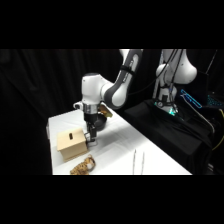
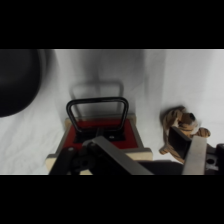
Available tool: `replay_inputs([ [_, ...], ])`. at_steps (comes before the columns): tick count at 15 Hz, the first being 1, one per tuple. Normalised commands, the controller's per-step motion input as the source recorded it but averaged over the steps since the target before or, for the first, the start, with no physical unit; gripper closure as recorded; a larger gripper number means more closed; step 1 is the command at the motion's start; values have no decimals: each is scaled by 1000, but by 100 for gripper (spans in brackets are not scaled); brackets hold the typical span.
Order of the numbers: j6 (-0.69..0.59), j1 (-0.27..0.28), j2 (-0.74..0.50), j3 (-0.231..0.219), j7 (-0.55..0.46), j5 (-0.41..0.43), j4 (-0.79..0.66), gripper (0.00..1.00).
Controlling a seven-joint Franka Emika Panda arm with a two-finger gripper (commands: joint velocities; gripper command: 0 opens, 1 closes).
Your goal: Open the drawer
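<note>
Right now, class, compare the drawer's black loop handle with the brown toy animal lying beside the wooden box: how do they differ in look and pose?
The handle is a plain black loop, while the toy animal is brown with striped markings. The handle is fixed to the drawer front, while the toy lies loose on the white table. The gripper is at the handle, not at the toy. Both show in the wrist view.

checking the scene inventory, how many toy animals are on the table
1. A brown striped toy animal lies at the table's near edge, just in front of the wooden box. The arm or box may hide others.
</note>
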Motion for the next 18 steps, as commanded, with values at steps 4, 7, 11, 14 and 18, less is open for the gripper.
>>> replay_inputs([
  [4,329,-63,17,109,28,106,-120,0],
  [7,341,-57,71,100,31,92,-67,0],
  [11,224,-108,135,121,-13,90,51,0],
  [14,145,-107,106,85,-13,59,105,0],
  [18,120,-75,94,65,-5,36,125,0],
])
